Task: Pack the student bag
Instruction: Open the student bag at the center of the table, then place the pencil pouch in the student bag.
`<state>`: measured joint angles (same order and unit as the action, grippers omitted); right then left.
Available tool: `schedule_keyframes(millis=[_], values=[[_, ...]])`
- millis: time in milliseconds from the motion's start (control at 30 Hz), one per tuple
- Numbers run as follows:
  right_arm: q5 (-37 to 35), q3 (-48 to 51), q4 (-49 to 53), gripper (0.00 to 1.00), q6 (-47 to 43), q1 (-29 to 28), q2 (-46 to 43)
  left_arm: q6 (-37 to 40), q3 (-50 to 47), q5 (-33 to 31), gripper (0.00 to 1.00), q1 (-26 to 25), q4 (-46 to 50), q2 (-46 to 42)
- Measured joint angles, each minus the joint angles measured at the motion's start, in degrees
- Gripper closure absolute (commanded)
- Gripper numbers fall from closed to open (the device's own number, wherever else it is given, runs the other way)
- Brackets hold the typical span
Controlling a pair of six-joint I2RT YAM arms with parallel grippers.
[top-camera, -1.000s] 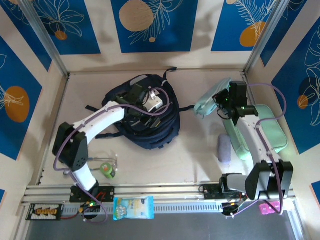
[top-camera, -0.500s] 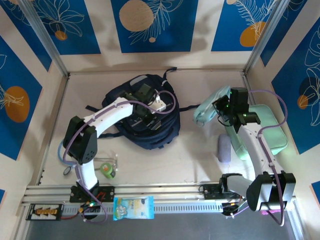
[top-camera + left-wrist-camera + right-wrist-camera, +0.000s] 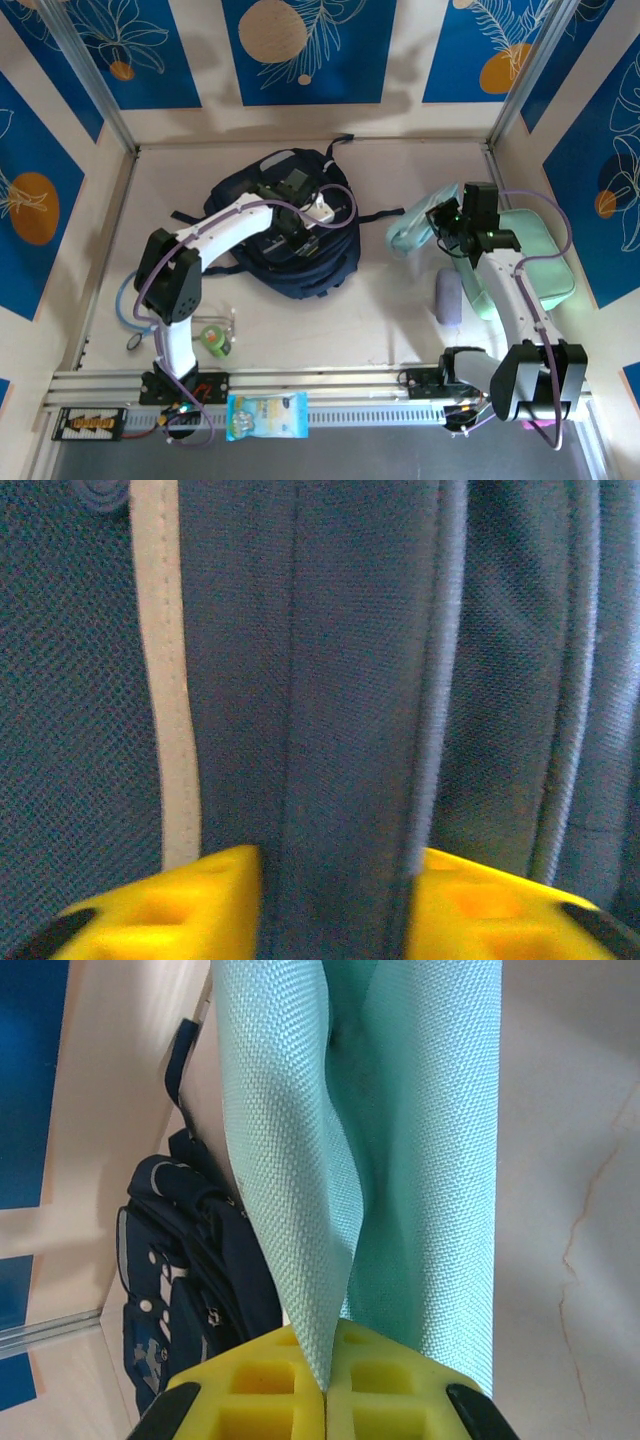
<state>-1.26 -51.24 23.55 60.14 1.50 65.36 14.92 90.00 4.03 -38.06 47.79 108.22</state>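
Right now the step looks like opening the student bag (image 3: 300, 272), which lies in the middle of the table (image 3: 380, 320), so that the first item can go in. The left gripper (image 3: 335, 905) has its fingers on both sides of a raised fold of the bag's navy fabric, closing to pinch it. The right gripper (image 3: 328, 1385) is clamped tight on the edge of a mint pouch (image 3: 410, 232), held up just beside the bag's right side.

Next, I judge, the left arm needs to lift that fold to open a mouth, and the right arm must carry the pouch across and over it.

By count: one bag, one mint pouch in the grip, one larger mint case (image 3: 545, 270) lying under the right arm, one lilac pouch (image 3: 448, 297), one small green roll (image 3: 213, 338) and one snack packet (image 3: 267, 415).
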Motion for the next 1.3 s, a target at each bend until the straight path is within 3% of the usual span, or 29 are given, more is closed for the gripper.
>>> schedule_keyframes(millis=[233,567,667,800,1000,1300], values=[[5.55,3.02,-1.64,1.0,0.02,3.63,-1.18,-2.56,5.4,1.79,1.0,0.59,2.84,-0.07],[14.4,5.2,-3.93,0.98,-2.64,3.76,-3.45,-8.15,8.55,4.39,1.0,2.21,2.32,-4.15],[16.76,5.07,-5.55,0.98,-4.59,0.24,-3.82,-9.84,8.61,4.46,1.0,2.47,0.46,-6.8],[19.32,4.79,-9.07,0.98,-5.64,-8.94,-2.43,-12.13,8.57,4.76,1.0,2.6,-3.28,-10.4],[19.56,2.01,-15.87,0.98,-2.43,-21.92,6.03,-15.56,8.57,7.28,1.0,2.54,-7.06,-12.35],[13.92,-5.18,-22.34,0.99,8.55,-26.32,22.49,-20.26,8.52,9.99,1.0,2.56,-9.73,-12.33]])
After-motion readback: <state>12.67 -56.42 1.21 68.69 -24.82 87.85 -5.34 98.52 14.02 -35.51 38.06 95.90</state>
